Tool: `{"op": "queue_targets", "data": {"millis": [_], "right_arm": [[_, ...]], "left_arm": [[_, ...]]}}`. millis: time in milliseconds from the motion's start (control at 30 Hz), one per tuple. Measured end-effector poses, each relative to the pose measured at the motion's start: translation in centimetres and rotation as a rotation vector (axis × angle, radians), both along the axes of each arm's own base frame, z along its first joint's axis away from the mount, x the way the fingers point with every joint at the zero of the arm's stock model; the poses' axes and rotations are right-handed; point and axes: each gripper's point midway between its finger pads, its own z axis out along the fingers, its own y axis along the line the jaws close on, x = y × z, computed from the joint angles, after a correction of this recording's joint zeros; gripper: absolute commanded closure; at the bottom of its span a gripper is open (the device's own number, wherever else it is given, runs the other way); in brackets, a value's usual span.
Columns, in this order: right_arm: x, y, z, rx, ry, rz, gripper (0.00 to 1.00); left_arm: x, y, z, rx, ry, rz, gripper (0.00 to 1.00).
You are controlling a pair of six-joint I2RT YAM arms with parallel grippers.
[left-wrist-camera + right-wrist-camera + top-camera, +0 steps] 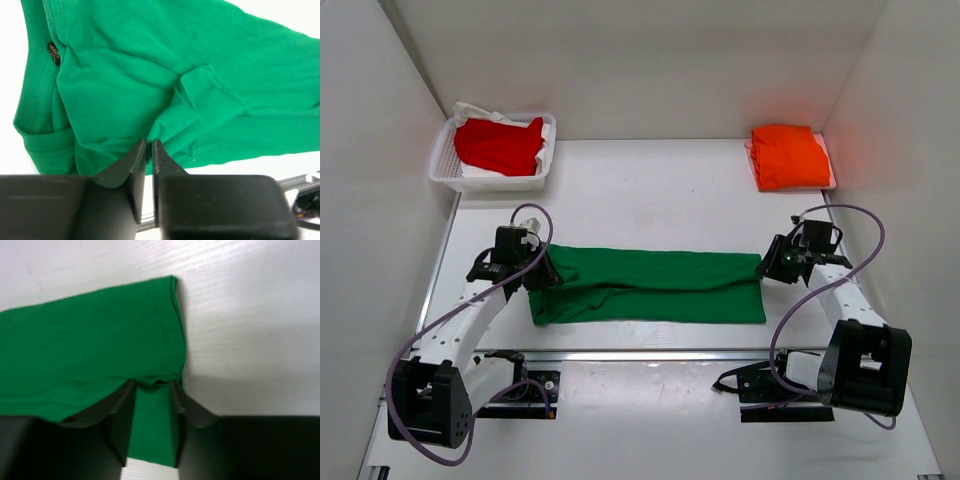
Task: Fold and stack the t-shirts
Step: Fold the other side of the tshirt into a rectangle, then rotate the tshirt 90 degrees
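The green t-shirt (pixel 650 285) lies folded into a long band across the table's middle. My left gripper (pixel 542 272) is at its left end, jaws shut on a pinch of the green cloth (pixel 200 90); in the left wrist view the left gripper (pixel 149 141) has its tips nearly touching. My right gripper (pixel 765 268) is at the shirt's right end. In the right wrist view the right gripper (pixel 152 382) has its jaws apart, straddling the green hem (pixel 100 340), which puckers between the tips. The orange t-shirt (pixel 790 155) lies folded at the back right. The red t-shirt (pixel 500 145) lies crumpled in the basket.
The white mesh basket (pixel 445 175) stands at the back left, with white cloth under the red shirt. The orange shirt rests on a white board by the right wall. White walls close in three sides. A metal rail (pixel 650 352) runs along the near edge.
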Motion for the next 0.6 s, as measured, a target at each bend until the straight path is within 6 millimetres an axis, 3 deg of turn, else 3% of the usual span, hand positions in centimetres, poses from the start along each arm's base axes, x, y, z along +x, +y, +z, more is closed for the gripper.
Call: {"op": "queue_targets", "data": {"millis": [67, 233, 367, 467, 600], "right_arm": [[-0.8, -0.1, 0.0, -0.004, 0.024, -0.008, 0.57], [-1.7, -0.2, 1.7, -0.031, -0.007, -0.025, 0.58], [-0.6, 0.7, 3.2, -0.048, -0.047, 0.020, 0.58], [0.6, 2.2, 3.0, -0.033, -0.061, 0.078, 0.60], [1.1, 4.4, 0.6, -0.021, 0.004, 0.145, 0.56]], "left_arm": [[-0.2, 0.0, 0.3, -0.006, -0.001, 0.007, 0.67], [0.2, 0.8, 2.4, -0.005, -0.076, 0.049, 0.65], [1.2, 0.1, 4.3, -0.014, -0.122, 0.039, 0.64], [1.1, -1.3, 3.2, -0.016, -0.078, 0.001, 0.64], [0.1, -2.9, -0.8, 0.035, 0.053, -0.034, 0.63]]}}
